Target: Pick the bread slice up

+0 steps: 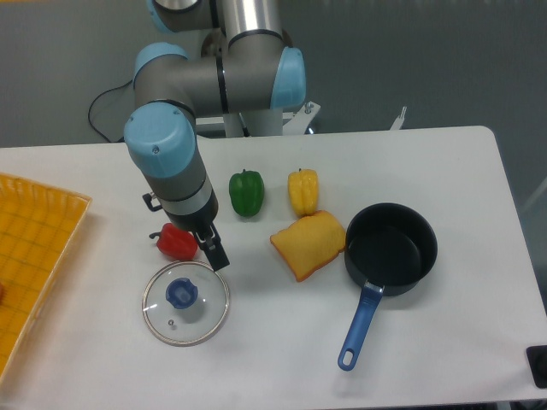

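The bread slice point(309, 244) lies flat on the white table, yellow-orange with a darker crust edge, just left of the pan and below the yellow pepper. My gripper point(214, 251) hangs high over the table well to the left of the slice, between the red pepper and the glass lid's upper right rim. Its dark fingers point(217, 255) show as one narrow black shape, so the gap between them cannot be made out. Nothing is seen held in it.
A red pepper point(177, 243) sits right beside the gripper. A green pepper point(246, 192) and a yellow pepper point(302, 190) stand behind the slice. A dark pan with a blue handle point(391, 248) touches the slice's right side. A glass lid point(185, 302) and a yellow tray point(34, 256) are at left.
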Controlling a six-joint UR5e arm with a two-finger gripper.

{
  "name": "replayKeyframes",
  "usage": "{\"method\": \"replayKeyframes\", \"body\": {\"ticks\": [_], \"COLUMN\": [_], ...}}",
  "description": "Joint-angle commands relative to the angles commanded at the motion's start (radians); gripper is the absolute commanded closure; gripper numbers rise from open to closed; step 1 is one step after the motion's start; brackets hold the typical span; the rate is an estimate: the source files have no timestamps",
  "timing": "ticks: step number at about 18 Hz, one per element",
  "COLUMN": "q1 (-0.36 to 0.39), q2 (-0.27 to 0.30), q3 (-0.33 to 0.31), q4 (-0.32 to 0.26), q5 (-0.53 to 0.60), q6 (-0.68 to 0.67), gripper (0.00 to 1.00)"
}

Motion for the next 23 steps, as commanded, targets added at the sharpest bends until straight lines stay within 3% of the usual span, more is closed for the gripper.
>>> {"method": "replayKeyframes", "body": {"ticks": [15,23], "q1": [0.000,0.093], "q2": [-0.025,-0.078], "q3": [-0.057,-0.057], "q4": [0.015,0.051], "q5": [0.000,0.000], "q6": [-0.069,-0.083], "gripper": [0.00,0.00]}}
